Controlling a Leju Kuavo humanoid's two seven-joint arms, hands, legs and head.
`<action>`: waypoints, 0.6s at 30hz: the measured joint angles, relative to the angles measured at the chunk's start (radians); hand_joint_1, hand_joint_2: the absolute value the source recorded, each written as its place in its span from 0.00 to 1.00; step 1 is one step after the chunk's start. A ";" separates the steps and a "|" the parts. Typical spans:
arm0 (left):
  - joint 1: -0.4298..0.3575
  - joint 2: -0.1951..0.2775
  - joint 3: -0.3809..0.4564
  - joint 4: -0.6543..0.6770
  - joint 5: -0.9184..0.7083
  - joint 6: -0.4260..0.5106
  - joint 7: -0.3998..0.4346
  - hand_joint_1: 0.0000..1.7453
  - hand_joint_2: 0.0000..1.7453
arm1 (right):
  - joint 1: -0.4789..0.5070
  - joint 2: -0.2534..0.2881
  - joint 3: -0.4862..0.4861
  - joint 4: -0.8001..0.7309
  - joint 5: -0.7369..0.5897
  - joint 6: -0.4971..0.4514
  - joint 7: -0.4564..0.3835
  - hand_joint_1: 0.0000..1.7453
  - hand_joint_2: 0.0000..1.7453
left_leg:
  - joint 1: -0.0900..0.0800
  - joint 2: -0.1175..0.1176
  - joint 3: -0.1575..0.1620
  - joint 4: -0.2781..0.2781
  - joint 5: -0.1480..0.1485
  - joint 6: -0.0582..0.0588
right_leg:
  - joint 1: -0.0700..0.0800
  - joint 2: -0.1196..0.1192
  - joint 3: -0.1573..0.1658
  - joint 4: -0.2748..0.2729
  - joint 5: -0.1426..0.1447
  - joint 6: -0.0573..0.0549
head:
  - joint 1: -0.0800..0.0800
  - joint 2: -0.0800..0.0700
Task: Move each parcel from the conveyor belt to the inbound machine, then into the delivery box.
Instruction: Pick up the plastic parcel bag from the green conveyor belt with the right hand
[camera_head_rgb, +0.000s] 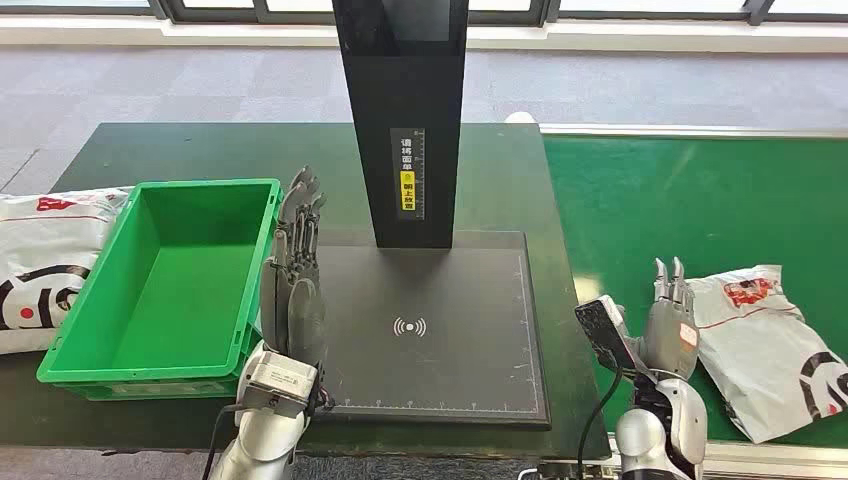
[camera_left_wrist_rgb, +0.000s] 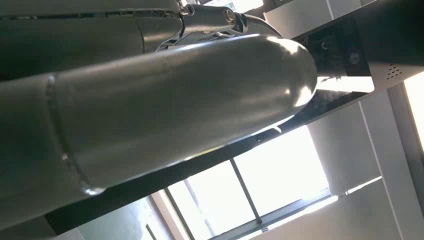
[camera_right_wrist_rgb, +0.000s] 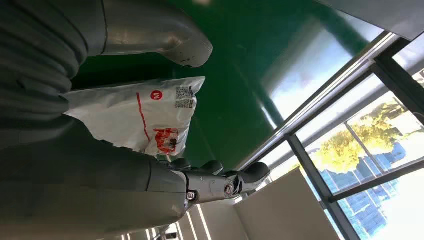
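Lying on belt, lower right: parcel (camera_head_rgb: 775, 345), red logo, QR label.
Crate (camera_head_rgb: 160, 375): green, nothing seen inside.
Left hand (camera_head_rgb: 295, 270): fingers apart.
Right hand (camera_head_rgb: 668, 320): fingers apart, beside parcel.

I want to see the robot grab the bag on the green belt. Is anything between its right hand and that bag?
Nothing visible is. The right hand is open beside the white parcel on the conveyor belt, with only bare green belt between them. The inbound machine next to it has a bare plate too.

High head view, close wrist views
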 joint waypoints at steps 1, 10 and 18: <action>0.000 0.000 0.000 0.000 0.000 0.000 0.000 0.00 0.00 | 0.000 0.000 -0.001 0.000 0.004 0.000 0.005 0.00 1.00 | 0.000 0.000 0.000 0.000 0.000 0.000 | 0.000 0.000 0.000 0.000 0.000 0.000 | 0.000 0.000; 0.010 0.001 0.000 -0.003 -0.001 -0.011 0.017 0.00 0.00 | 0.026 -0.008 -0.116 0.025 0.026 -0.008 0.058 0.00 1.00 | 0.000 -0.001 0.000 0.000 0.000 0.000 | 0.000 0.000 0.000 0.000 0.000 0.000 | 0.000 0.000; 0.021 0.004 -0.002 0.014 0.003 -0.029 -0.004 0.00 0.00 | -0.066 -0.077 -0.321 0.280 0.019 -0.007 0.042 0.00 1.00 | -0.001 0.000 0.000 0.000 0.000 0.000 | -0.001 0.000 0.000 0.000 0.001 0.001 | 0.000 0.000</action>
